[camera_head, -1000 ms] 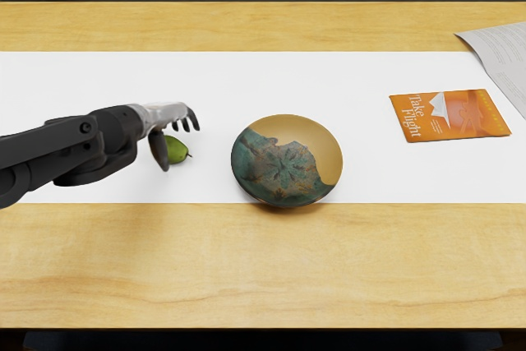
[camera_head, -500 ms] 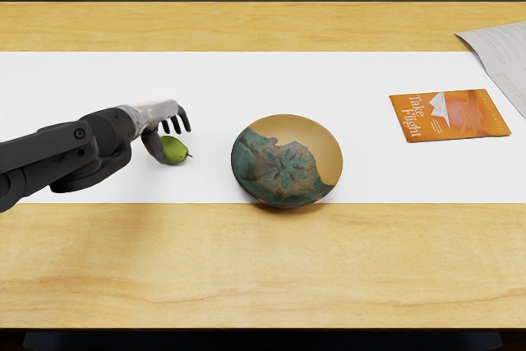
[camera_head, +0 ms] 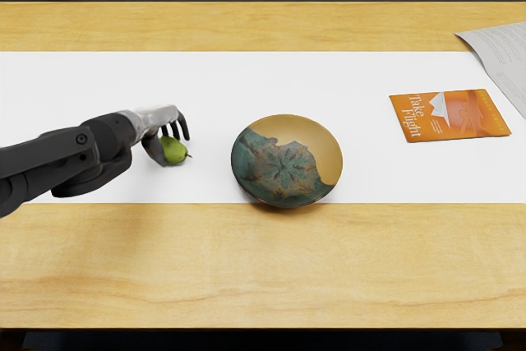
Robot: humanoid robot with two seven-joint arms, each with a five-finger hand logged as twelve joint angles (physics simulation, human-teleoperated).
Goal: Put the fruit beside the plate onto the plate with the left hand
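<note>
Head view shows the left hand [camera_head: 162,127] reaching in on its dark arm [camera_head: 57,162] from the left edge, its fingers [camera_head: 182,127] curled down over the far side of the green fruit [camera_head: 174,150] and its thumb [camera_head: 153,149] pressed against the fruit's left flank, so that the fruit sits between thumb and fingers, not yet pinched. The green fruit, pear-like with a small stem pointing toward the right, lies low on the white runner [camera_head: 271,80], still resting on the cloth. It is to the left of the plate [camera_head: 325,142], near it but apart, with a strip of bare white between them. The plate is round, with a teal and brown pattern over most of its face and an orange-yellow band along its upper right. Farther right on the runner, well apart from the plate, lies an orange booklet [camera_head: 449,115] with white lettering. A grey printed sheet [camera_head: 501,51] lies at the upper right edge. The runner crosses a light wooden table [camera_head: 263,269].
</note>
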